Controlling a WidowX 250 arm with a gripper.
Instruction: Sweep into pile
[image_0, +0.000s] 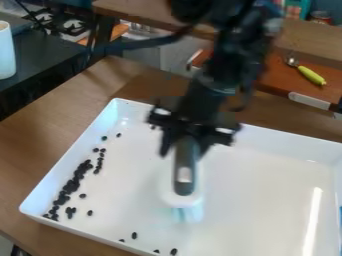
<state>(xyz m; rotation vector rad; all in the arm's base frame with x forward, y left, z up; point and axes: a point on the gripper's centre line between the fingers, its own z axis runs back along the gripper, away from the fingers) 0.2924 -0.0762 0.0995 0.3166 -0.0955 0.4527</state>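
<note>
One brush gripped in my pincer, fingers either side of the handle's top. Long axis runs roughly down the view, bristles lowest, mid-tray; can't tell if they touch the floor. Main cluster of dark bits lies well apart, off to the view's left, strung along the tray's left wall. So the next stroke probably needs me to go round the strays and push toward that cluster; sweeping from the wrong side would likely scatter it.

Strays: a few by the near wall, a couple near the far-left corner, some beside the cluster. Pile partly formed, I'd say, strays left to gather. White tray sits on the wooden desk, holds all these bits. Beyond: yellow-handled utensil, white cup.
</note>
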